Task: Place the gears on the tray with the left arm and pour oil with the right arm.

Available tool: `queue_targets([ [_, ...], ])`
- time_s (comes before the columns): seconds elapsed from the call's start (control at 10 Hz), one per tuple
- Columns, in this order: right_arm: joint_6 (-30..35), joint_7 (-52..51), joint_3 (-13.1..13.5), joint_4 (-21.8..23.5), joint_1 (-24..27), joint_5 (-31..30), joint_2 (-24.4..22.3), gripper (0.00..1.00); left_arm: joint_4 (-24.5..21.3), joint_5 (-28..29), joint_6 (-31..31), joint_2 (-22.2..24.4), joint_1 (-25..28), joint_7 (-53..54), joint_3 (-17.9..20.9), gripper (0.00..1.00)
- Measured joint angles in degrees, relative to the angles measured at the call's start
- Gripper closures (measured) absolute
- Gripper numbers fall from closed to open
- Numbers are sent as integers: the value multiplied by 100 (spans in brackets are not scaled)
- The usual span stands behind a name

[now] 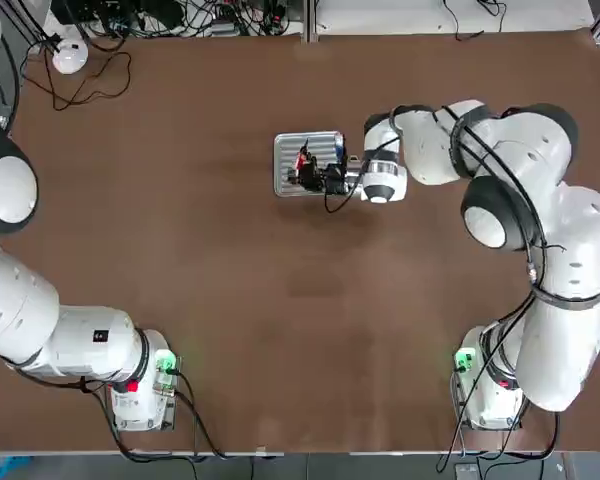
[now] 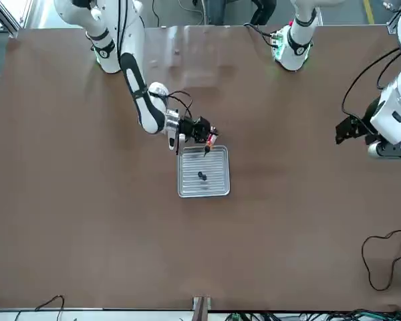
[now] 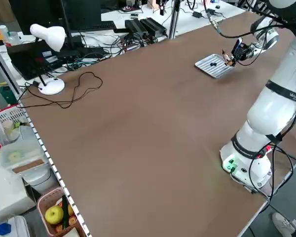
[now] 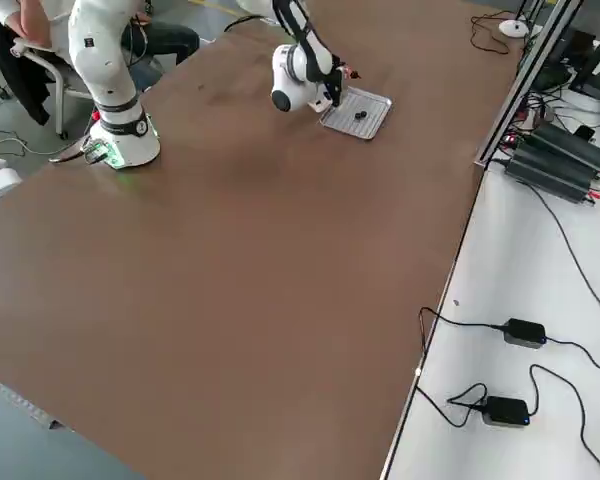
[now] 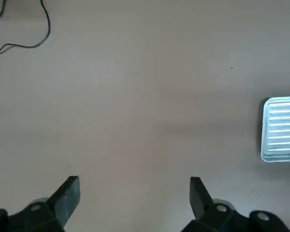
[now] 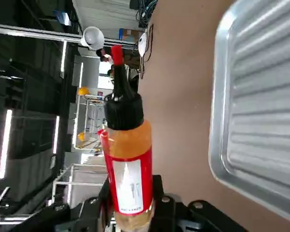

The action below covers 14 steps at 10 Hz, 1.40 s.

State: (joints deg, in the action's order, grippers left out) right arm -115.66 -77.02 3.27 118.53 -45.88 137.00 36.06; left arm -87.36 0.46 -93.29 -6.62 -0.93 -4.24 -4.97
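Note:
The ribbed silver tray (image 2: 217,168) lies at mid-table, and two dark gears (image 2: 202,176) rest on its middle. My right gripper (image 2: 202,132) hangs over the tray's edge nearest the right arm, shut on the oil bottle (image 2: 210,139). The oil bottle (image 6: 128,169) has an orange body, a red label, a black collar and a red tip, and it lies tilted with the tip toward the tray (image 6: 261,96). From above, the gripper (image 1: 315,175) covers part of the tray (image 1: 320,142). My left gripper (image 5: 134,188) is open over bare table, well clear of the tray (image 5: 280,128).
A white desk lamp (image 1: 68,55) and loose cables sit at the far left corner. Power adapters (image 4: 525,333) and cords lie on the white bench beside the table. A seated person (image 4: 25,25) is behind the right arm's base.

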Motion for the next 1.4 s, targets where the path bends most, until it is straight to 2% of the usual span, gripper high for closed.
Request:
queue_targets([
  [0.3,61,721,3,-20,17,0,35,65,208,6,-16,15,-88,-44,-74,0],
  [0.8,221,1768,11,-49,25,2,36,65,225,6,-16,14,-52,-30,-64,0],
  [1.4,1066,3689,21,-64,253,2,36,65,360,6,-15,77,-86,-35,-93,0],
])
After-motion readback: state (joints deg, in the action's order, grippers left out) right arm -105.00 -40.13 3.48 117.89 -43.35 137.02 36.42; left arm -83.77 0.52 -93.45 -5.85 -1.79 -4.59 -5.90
